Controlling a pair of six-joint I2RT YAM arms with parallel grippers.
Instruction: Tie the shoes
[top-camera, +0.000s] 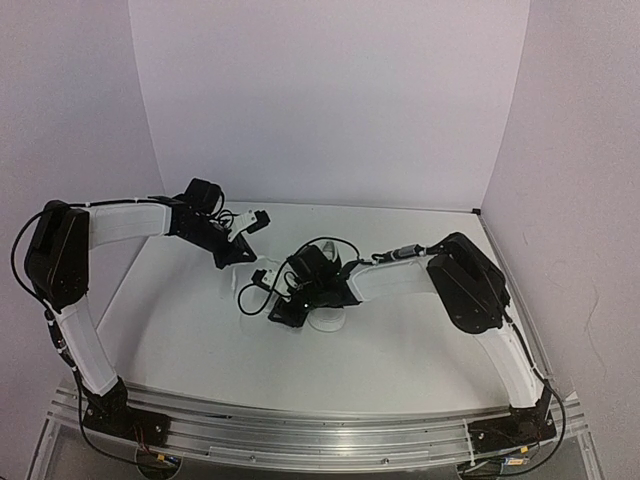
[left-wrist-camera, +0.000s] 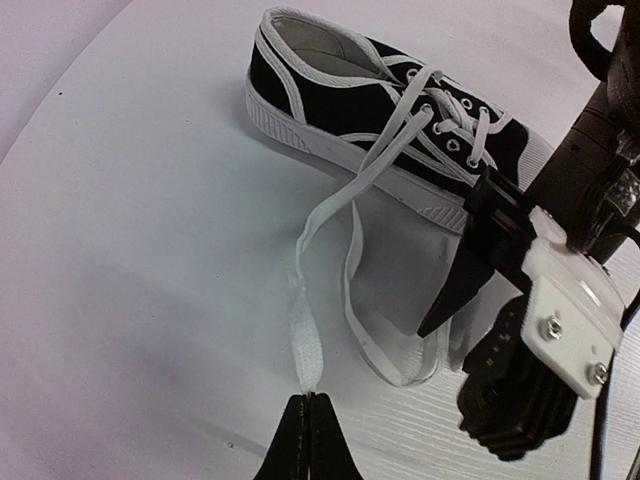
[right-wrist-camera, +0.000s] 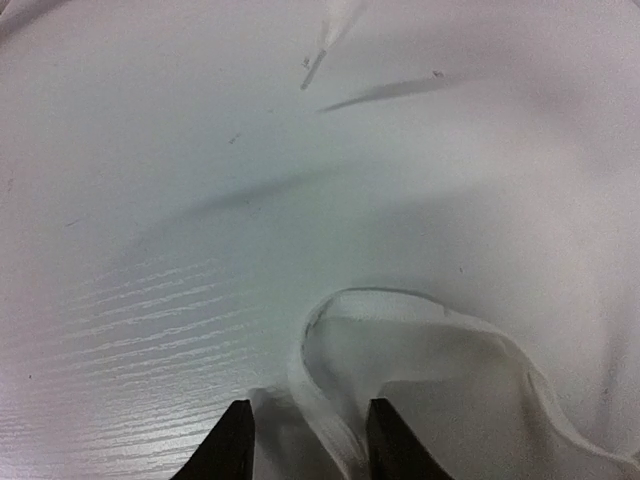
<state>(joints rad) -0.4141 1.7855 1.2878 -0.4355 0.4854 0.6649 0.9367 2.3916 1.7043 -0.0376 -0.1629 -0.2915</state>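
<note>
Left wrist view has the left gripper (left-wrist-camera: 308, 405) pinched shut on one white lace (left-wrist-camera: 303, 335), which runs up and away to the sneaker (left-wrist-camera: 330, 105). The shoe lies heel far-left, toe near-right, just beside the right gripper (right-wrist-camera: 308, 435). That one stands parted, astride a slack lace loop (right-wrist-camera: 305, 385), and looks nearer the shoe. White table (left-wrist-camera: 120, 250), plain walls (top-camera: 320, 100), ample room around.

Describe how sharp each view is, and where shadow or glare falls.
Top external: even, soft light, little fine detail. Left wrist: the sneaker and lace are sharp; the left gripper is a dark silhouette; a grey shadow lies on the table beside the sole. Right wrist: hazy, the lace loop by the right gripper blurred, pale glare on the table grain lower left.
</note>
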